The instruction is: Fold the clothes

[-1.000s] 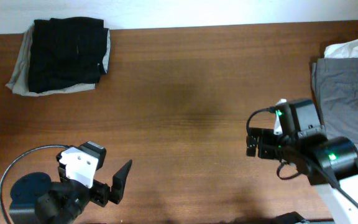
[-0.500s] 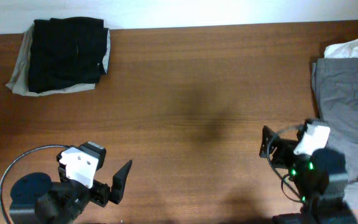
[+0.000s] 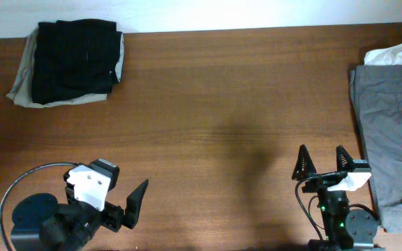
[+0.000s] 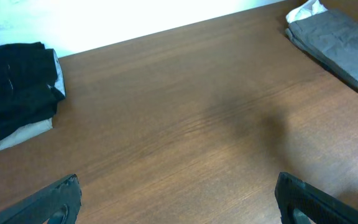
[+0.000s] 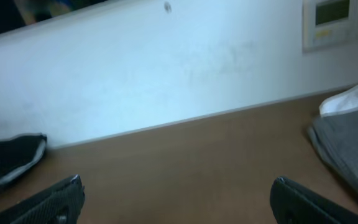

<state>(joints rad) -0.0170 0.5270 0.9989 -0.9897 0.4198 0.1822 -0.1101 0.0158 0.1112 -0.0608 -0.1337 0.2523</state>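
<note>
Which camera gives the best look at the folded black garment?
The overhead view: the black garment shows whole there, folded on a beige garment. The left wrist view cuts it off at its left edge, and the right wrist view catches only a blurred sliver at lower left.

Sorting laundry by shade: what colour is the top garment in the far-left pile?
The garment is black; overhead shows it best.

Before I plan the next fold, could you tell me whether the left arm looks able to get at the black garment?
Probably yes: the left gripper is open and empty, and only bare table lies between it and the black garment, which sits uncovered atop the beige garment.
</note>
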